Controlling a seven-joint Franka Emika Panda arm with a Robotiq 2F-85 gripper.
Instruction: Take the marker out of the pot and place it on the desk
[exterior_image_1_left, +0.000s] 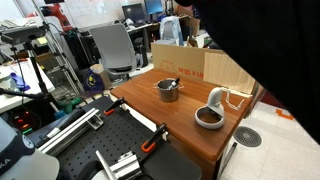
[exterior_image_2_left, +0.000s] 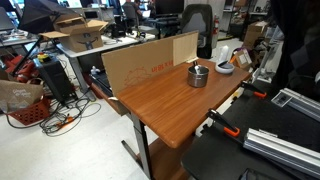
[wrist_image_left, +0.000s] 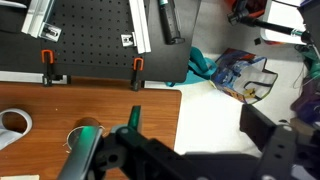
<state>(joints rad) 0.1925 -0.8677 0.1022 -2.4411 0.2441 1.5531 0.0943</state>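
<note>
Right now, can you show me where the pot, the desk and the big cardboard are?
pot (exterior_image_1_left: 168, 93): in an exterior view, on its shiny side wall.
desk (exterior_image_2_left: 165, 110): in an exterior view, on a bare part of the wooden top.
cardboard sheet (exterior_image_2_left: 140, 68): in an exterior view, on its flat brown face.

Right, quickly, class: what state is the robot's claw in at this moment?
Claw: open in the wrist view, holding nothing. The marker lies in the pot.
</note>
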